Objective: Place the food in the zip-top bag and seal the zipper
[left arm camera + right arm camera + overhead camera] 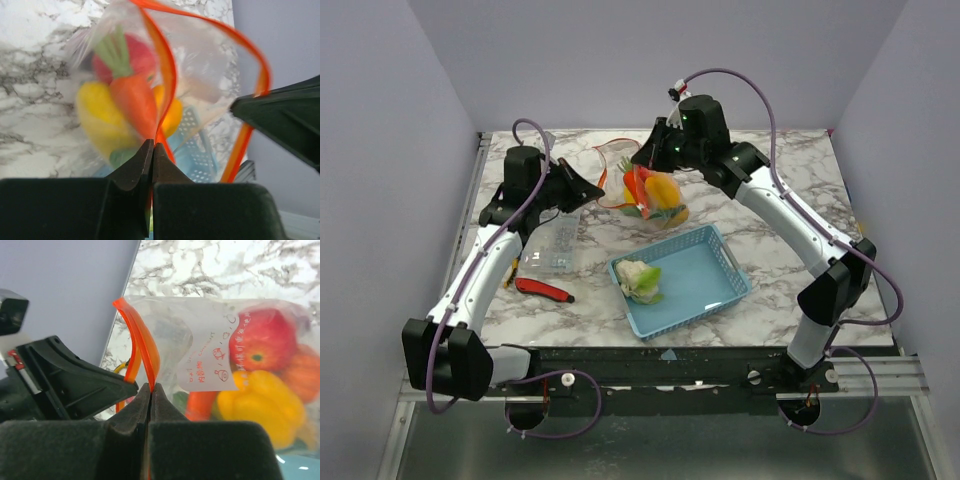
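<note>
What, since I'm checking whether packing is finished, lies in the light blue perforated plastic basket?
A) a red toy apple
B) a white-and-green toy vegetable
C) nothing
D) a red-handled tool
B: the top view shows a white-and-green toy vegetable lying in the light blue perforated plastic basket, outside the clear crinkly zip-top bag.

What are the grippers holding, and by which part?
The left gripper and the right gripper each pinch the zip-top bag by its zipper, the red-orange top strip.
</note>
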`<state>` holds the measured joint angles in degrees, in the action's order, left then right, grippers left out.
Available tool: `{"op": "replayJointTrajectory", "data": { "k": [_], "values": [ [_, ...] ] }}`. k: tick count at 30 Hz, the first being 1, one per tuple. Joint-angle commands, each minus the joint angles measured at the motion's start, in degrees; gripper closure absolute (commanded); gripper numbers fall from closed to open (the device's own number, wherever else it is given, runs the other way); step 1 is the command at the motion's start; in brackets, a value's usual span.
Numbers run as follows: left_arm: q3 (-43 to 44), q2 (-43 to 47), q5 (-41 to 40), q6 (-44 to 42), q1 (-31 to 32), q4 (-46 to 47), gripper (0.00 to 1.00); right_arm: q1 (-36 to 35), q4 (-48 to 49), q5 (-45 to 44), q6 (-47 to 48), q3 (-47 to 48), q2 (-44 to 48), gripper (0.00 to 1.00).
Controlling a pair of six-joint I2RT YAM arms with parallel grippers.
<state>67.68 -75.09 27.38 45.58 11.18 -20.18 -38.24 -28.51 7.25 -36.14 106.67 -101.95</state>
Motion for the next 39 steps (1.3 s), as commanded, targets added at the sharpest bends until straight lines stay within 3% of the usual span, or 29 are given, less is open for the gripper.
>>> {"op": "replayJointTrajectory", "data": {
  "k": [1, 5, 8, 11, 19, 22, 26, 32, 36, 39],
  "values": [
    [-8.3, 4.5, 0.5, 16.1, -0.3, 11.6, 1.00, 0.5, -3.1, 6.4, 8.7, 0.4, -2.5, 0.99],
    [-13.2, 2.4, 3.7, 23.3, -0.3, 19.3, 1.00, 0.5, -0.8, 9.6, 15.7, -1.5, -4.5, 0.98],
    [-16.4, 0.9, 5.2, 29.7, 0.1, 26.0, 1.00, 0.5, -1.6, 11.3, 18.0, -1.8, -6.8, 0.93],
    [-17.7, 0.7, 4.1, 32.1, 1.1, 27.0, 1.00, 0.5, -3.2, 13.1, 18.5, -2.2, -7.4, 0.87],
    [-17.3, 4.0, -1.2, 30.8, 2.3, 24.0, 1.00, 0.4, -2.6, 9.3, 21.6, -8.4, 0.8, 0.36],
    [-17.2, 4.2, -0.9, 30.9, 2.4, 23.9, 1.00, 0.4, -0.2, 8.5, 23.9, -13.0, 5.9, 0.26],
    [-17.1, 4.0, -0.4, 31.2, 2.6, 24.3, 1.00, 0.4, 9.3, 9.7, 27.3, -25.5, 14.8, 0.24],
    [-16.4, 3.1, 0.2, 30.5, 3.0, 24.4, 1.00, 0.4, 36.9, 11.6, 32.6, -49.6, 29.4, 0.24],
    [-16.1, 2.5, 1.1, 30.3, 3.2, 25.1, 1.00, 0.4, 52.0, 11.0, 34.9, -59.2, 32.8, 0.24],
    [-16.1, 2.0, 1.7, 29.5, 3.3, 26.0, 1.00, 0.4, 56.6, 11.0, 39.6, -58.9, 26.8, 0.43]
  ]
}}
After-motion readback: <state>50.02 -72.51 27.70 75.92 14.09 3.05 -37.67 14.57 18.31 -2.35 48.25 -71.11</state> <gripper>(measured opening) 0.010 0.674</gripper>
